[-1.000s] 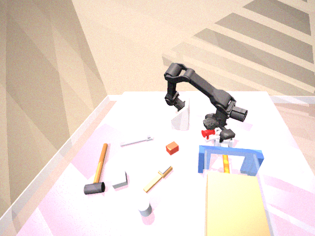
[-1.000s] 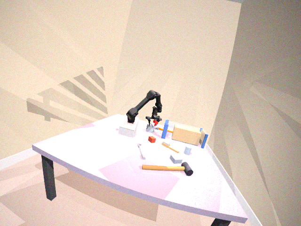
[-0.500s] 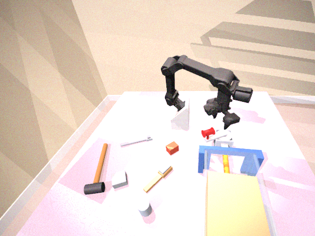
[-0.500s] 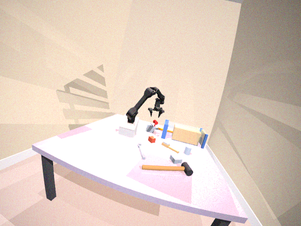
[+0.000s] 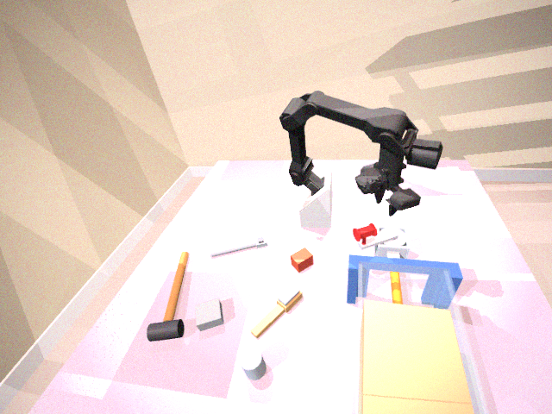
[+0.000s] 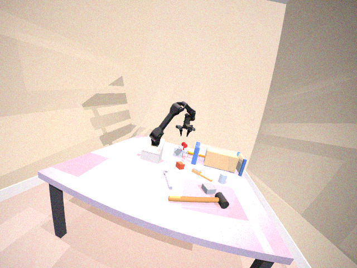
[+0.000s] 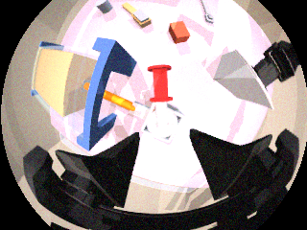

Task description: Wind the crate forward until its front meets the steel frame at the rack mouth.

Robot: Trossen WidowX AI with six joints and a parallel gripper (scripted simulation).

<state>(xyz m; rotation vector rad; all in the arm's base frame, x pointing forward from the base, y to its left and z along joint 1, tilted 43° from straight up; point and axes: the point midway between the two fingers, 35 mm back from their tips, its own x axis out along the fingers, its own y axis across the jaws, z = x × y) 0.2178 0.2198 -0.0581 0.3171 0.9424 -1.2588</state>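
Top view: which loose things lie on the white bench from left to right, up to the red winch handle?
Black-headed hammer with orange shaft → grey block → slim silver wrench → orange-red cube → red winch handle.

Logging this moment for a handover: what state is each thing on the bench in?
End effector: open, empty, raised above the winch.
Red handle: on the winch, free of the fingers.
Winch: in front of the blue frame.
Strap: runs through the blue frame.
Hammer: lying flat.
Cup: upright.
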